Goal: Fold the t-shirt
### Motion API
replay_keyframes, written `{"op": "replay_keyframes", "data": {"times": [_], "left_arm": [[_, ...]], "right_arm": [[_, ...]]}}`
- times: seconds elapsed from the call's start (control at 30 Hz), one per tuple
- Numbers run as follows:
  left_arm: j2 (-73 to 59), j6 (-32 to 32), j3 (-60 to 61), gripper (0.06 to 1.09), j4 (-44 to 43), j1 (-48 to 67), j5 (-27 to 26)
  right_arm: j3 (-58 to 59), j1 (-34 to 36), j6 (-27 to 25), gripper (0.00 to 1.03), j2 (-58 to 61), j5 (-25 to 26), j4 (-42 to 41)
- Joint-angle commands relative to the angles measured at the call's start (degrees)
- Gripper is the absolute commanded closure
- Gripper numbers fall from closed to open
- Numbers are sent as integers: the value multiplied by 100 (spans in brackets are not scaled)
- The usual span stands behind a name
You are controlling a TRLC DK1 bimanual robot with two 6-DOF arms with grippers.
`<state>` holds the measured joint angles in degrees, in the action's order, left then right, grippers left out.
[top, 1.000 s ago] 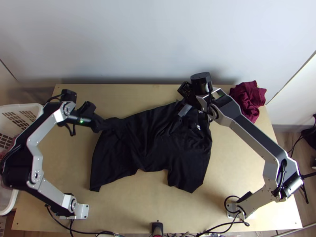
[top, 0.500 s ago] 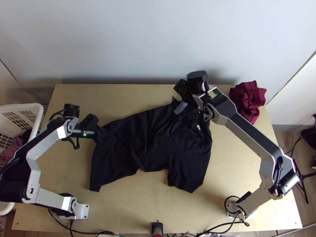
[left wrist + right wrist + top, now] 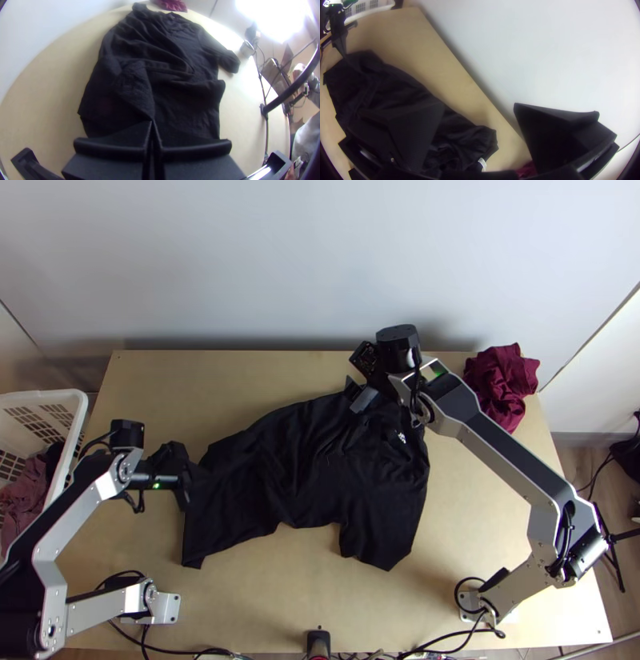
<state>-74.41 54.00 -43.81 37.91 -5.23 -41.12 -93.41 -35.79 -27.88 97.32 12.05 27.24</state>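
Your left gripper (image 3: 189, 479): pinching a fold of the black t-shirt (image 3: 320, 468)
Your right gripper (image 3: 358, 394): spread, over the collar end
Your cloth: laid out, rumpled

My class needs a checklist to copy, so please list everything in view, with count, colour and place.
t-shirt: one, black, spread with creases across the middle of the table
crumpled cloth: one, dark red, far right corner
table: one, light wood, under the cloths
basket: one, white, beyond the table's left side
basket contents: count unclear, dull pink and dark, inside it
wall: one, whitish, behind the table
cables: several, black, near edge
arms: two, silver-grey and black, left and right
left claw: one, black, shut on the shirt's left edge
right claw: one, black, open above the shirt's far right part
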Motion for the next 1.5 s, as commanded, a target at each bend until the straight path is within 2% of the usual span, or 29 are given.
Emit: {"op": "replay_keyframes", "data": {"times": [0.0, 0.03, 0.07, 0.1, 0.13, 0.2, 0.4, 0.6, 0.67, 0.77, 1.0, 1.13, 1.3, 1.47], "left_arm": [[463, 1341, 127, 96, 1307, 14, 192], [445, 1403, 189, 81, 1307, 75, 316], [384, 1421, 242, 56, 1245, 128, 430], [234, 1403, 242, 28, 1157, 154, 623], [50, 1394, 215, 9, 1157, 198, 781], [-302, 1359, 119, 10, 1184, 225, 931], [-399, 1262, 83, 10, 797, 163, 913], [-416, -478, -5, 10, -1233, 453, 878], [-407, -952, -145, 10, -1515, 647, 896], [-276, -1234, -242, 10, -1682, 928, 931], [-284, -1322, -303, 10, -1822, 1420, 1142], [-539, -1295, -418, 10, -1541, 1622, 1221], [-750, -961, -479, 10, -926, 1701, 1230], [-1102, -504, -365, 10, -812, 1569, 1300]], "right_arm": [[59, -121, 46, 7, -11, 69, 0], [59, -130, 46, 7, -11, 78, 0], [68, -139, 46, 7, -11, 87, 0], [68, -139, 46, 7, -11, 95, 0], [59, -130, 46, 7, -11, 95, 0], [68, -130, 46, 7, -29, 122, 0], [130, -130, 90, 7, -117, 157, 0], [200, -121, 134, 7, -178, 174, 0], [200, -121, 142, 7, -187, 174, 0], [209, -112, 169, 7, -222, 174, 0], [437, -16, 178, 7, -389, 183, 0], [534, 11, 178, 7, -486, 192, -9], [639, 55, 142, 7, -591, 192, -9], [683, 90, 134, 7, -653, 192, -9]]}}
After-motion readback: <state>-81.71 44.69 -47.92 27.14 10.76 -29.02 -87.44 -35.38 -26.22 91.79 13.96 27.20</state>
